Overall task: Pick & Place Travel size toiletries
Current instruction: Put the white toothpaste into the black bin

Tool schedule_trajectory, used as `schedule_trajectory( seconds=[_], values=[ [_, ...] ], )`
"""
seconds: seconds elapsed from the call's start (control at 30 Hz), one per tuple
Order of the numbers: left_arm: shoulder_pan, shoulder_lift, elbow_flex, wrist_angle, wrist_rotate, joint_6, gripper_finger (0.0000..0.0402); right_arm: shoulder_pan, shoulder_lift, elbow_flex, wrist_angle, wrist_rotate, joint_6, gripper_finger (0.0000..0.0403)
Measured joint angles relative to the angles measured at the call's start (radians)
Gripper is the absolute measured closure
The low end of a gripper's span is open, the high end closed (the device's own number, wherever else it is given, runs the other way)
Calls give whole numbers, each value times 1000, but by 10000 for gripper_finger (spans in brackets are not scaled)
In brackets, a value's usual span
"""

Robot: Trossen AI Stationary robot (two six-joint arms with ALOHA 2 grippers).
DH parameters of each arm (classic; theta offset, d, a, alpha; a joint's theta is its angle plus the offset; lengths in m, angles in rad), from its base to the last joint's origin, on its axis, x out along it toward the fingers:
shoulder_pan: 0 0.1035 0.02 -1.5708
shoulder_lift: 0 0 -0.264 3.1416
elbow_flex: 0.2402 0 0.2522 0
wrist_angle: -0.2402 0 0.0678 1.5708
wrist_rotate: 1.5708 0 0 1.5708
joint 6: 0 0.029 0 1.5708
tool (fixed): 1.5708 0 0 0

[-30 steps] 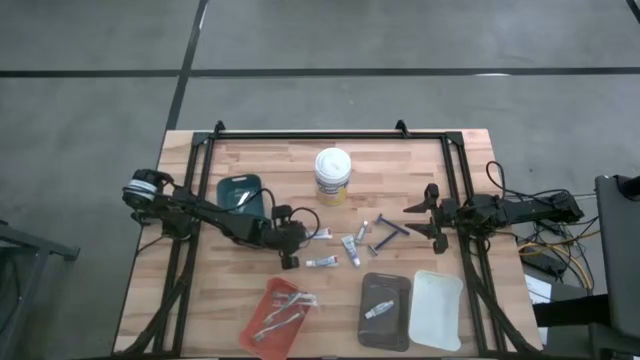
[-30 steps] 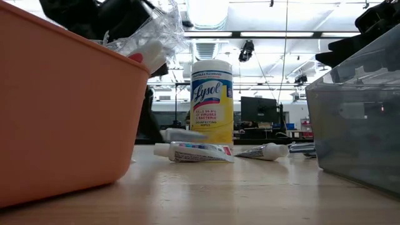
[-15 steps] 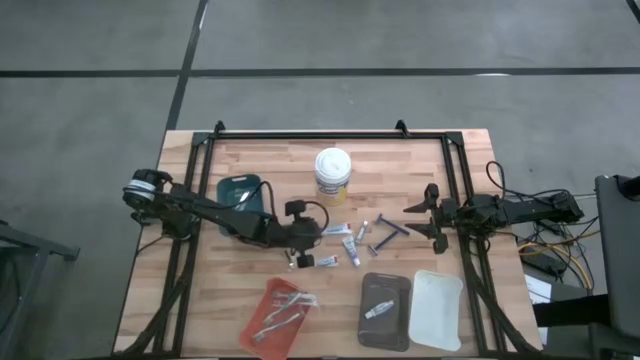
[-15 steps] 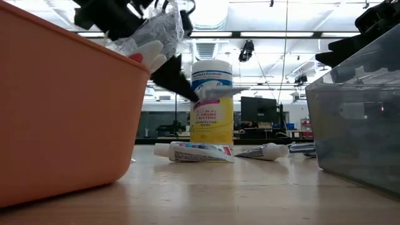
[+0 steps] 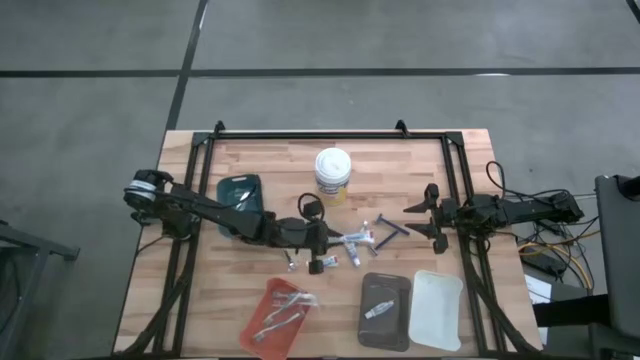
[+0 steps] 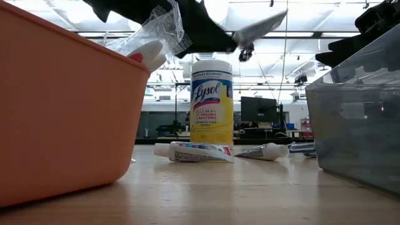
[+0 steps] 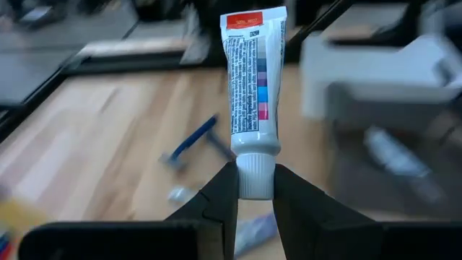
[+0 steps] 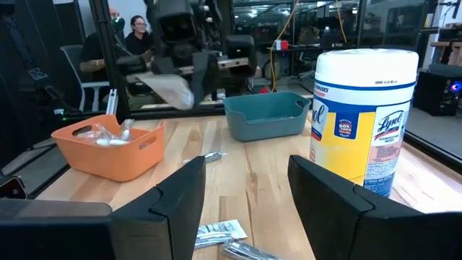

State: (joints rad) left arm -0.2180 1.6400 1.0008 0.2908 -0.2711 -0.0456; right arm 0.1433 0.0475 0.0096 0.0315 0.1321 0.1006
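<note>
I have the left gripper (image 7: 247,189) stretched out over the middle of the table (image 5: 270,160), lifted clear of the wood, and its jaws are pinched on the cap end of a small white tube (image 7: 251,79). In the left wrist view the tube stands out straight from between the fingers (image 7: 221,193), its printed side with a column of coloured squares facing the camera. From above I see the same tube (image 5: 352,238) sticking out past the gripper (image 5: 325,240) toward the right arm, over the loose items on the table. In the low view it (image 6: 261,25) hangs high, angled upward, above the yellow wipes tub (image 6: 211,103).

Still lying on the wood are two more tubes (image 6: 195,152) (image 6: 262,151) in front of the tub, and a blue-handled razor (image 5: 390,229) just beside them on the right.

The orange tray (image 5: 281,316) at the near edge holds wrapped items, the grey tray (image 5: 386,309) next to it holds one small piece, and the white tray (image 5: 436,310) sits at its right. The teal tray (image 5: 238,190) sits under the left arm, farther back.

My right gripper (image 8: 245,193) waits at the right side of the table (image 5: 432,211), its jaws part open with nothing between them, pointed toward the tub and the trays. A person (image 8: 136,30) sits in the room beyond.
</note>
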Motion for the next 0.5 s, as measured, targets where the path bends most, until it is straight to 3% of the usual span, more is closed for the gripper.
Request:
schedule_trajectory(
  seconds=[0.13, 0.27, 0.5],
  values=[
    [-1, 45, 7, 105, 80, 22, 324, 0, 0, 0, 0, 0, -3, 207],
    [-2, 126, 69, 109, 125, 29, 324, 0, 1, 0, 0, 0, 0, 207],
    [-13, 282, 286, -36, 211, 124, 323, 0, 0, 0, 0, 0, -3, 207]
  ],
)
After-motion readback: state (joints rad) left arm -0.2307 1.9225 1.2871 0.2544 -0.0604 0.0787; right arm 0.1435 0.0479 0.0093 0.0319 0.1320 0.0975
